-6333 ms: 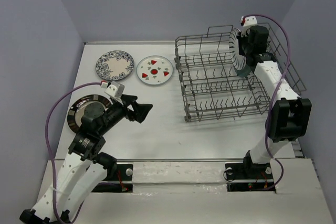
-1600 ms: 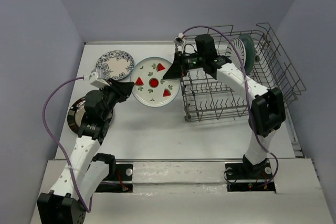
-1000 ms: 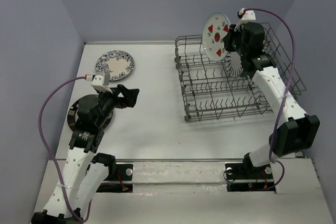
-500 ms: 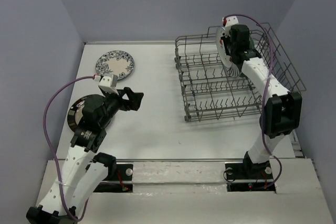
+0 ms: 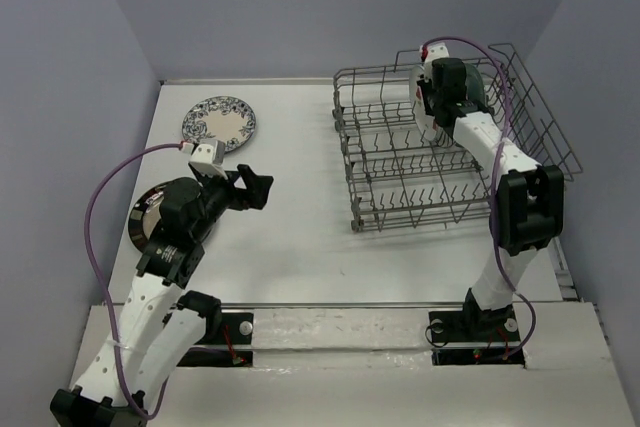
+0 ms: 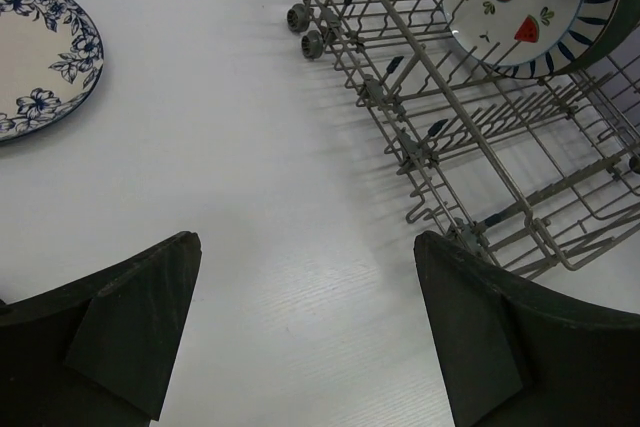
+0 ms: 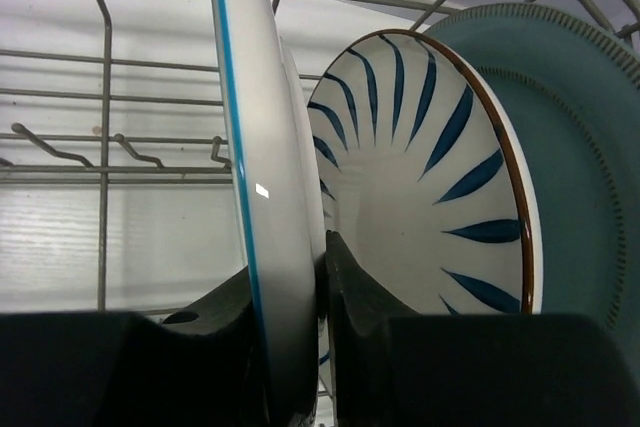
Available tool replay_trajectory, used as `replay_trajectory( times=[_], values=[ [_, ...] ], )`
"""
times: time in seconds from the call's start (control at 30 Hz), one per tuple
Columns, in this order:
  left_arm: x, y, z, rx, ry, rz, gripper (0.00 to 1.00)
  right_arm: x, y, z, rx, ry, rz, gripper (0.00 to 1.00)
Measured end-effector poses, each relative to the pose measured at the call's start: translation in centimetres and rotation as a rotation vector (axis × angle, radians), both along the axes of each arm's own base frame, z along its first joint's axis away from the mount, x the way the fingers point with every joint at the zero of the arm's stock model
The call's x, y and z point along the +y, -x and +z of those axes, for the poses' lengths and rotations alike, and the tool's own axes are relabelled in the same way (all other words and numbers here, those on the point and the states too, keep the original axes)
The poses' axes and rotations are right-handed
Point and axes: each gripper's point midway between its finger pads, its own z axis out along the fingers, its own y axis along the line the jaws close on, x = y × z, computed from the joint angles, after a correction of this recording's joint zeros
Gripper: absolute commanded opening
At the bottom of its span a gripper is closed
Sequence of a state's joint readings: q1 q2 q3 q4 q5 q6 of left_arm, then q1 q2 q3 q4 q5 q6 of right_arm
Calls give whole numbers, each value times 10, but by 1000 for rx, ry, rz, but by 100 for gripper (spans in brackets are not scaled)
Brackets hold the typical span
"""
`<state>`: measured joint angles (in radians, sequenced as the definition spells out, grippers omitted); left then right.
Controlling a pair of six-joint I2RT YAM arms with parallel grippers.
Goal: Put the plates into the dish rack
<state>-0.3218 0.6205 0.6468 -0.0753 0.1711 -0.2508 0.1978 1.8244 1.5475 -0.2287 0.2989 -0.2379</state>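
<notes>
My right gripper (image 7: 300, 297) is shut on the rim of the white plate with red fruit marks (image 7: 262, 177), holding it upright inside the dish rack (image 5: 400, 182). Right behind it stand the radial-striped plate (image 7: 430, 197) and the teal-grey plate (image 7: 585, 147). The left wrist view shows the fruit plate (image 6: 505, 2) standing in the rack (image 6: 420, 137). My left gripper (image 5: 255, 190) is open and empty over the table. The blue-white floral plate (image 5: 218, 124) lies flat at the far left. The dark silver-rimmed plate (image 5: 142, 222) lies partly under my left arm.
The rack's near rows of tines (image 5: 420, 202) hold nothing. The rack's small wheels (image 6: 303, 32) face the table's middle. Purple cables loop off both wrists. Grey walls close the table on three sides.
The fruit plate went from the table into my right gripper, was lifted over the rack and lowered upright beside the striped plate. My left gripper pulled back, open.
</notes>
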Motion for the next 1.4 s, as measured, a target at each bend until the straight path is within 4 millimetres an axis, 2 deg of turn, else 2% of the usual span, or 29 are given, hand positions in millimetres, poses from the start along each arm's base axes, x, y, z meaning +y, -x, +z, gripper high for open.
replay_trajectory(
  times=[0.1,0.13,0.2,0.23,0.33,0.43,0.5,0.6,0.73,0.8,0.87,0.97,1.03,1.1,1.17,1.27,1.4],
  values=[
    [2,-3,-4,13,-4,11,99,2,-2,1,-22,-34,-17,54],
    [3,-5,-5,19,-6,17,99,2,-4,3,-34,-38,-18,71],
    [5,-7,-9,32,-9,30,99,2,-7,7,-55,-52,-31,85],
    [7,-10,-11,42,-10,44,99,1,-7,8,-61,-59,-40,87],
    [11,-17,-19,82,-17,73,99,0,-5,13,-72,-72,-54,94],
    [11,-27,-24,125,-24,93,99,1,0,29,-100,-102,-61,97],
    [11,-36,-26,152,-24,107,99,3,7,48,-133,-139,-57,98],
    [13,-53,-30,194,-16,136,99,9,22,90,-213,-223,-37,99],
    [32,-80,-37,239,27,217,99,26,54,147,-323,-391,38,99],
    [47,-95,-42,260,53,275,99,33,73,160,-345,-446,74,99],
    [62,-108,-48,275,79,327,99,48,95,168,-363,-527,135,97],
    [88,-124,-61,309,129,417,99,71,122,168,-368,-627,222,96],
    [113,-136,-71,328,167,497,99,84,137,159,-353,-686,270,95],
    [135,-150,-79,350,183,567,99,99,152,140,-304,-748,320,94],
    [151,-167,-88,367,183,622,99,108,160,129,-270,-783,345,94],
    [163,-190,-103,397,180,663,99,117,170,116,-228,-826,375,93],
    [180,-217,-122,436,186,700,99,122,181,113,-216,-866,405,92]
  ],
)
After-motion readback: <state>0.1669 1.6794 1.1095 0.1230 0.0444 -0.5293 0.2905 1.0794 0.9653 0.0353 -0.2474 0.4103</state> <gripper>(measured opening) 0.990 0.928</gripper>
